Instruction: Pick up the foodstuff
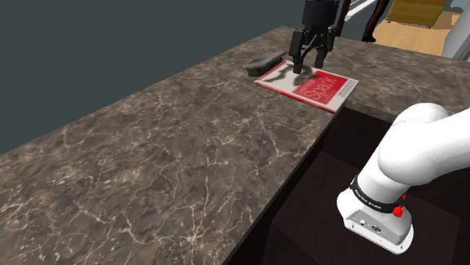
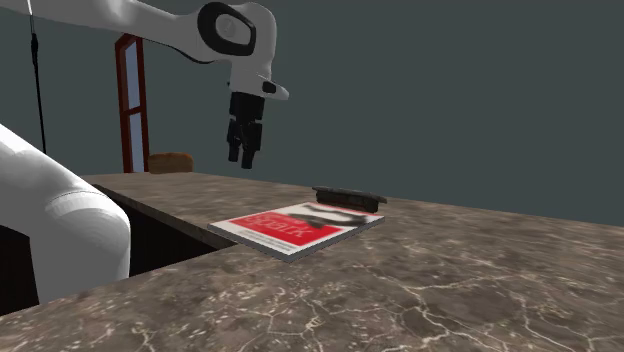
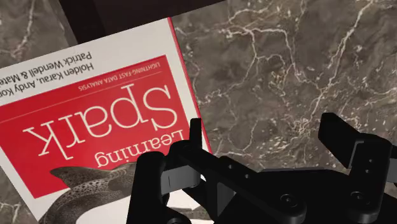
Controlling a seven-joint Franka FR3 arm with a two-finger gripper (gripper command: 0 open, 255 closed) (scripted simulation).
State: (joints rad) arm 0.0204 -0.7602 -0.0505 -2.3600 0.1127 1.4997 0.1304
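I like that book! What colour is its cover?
The book is red and white; clearest in the wrist view.

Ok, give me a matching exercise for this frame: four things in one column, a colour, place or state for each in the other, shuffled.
Things:
1. book
2. dark flat item
3. gripper
4. countertop

Descriptions:
A. brown with pale veins
B. open, hovering in the air
C. red and white cover, lying flat
D. lying on the counter beside the book

Pairs: 1-C, 2-D, 3-B, 4-A
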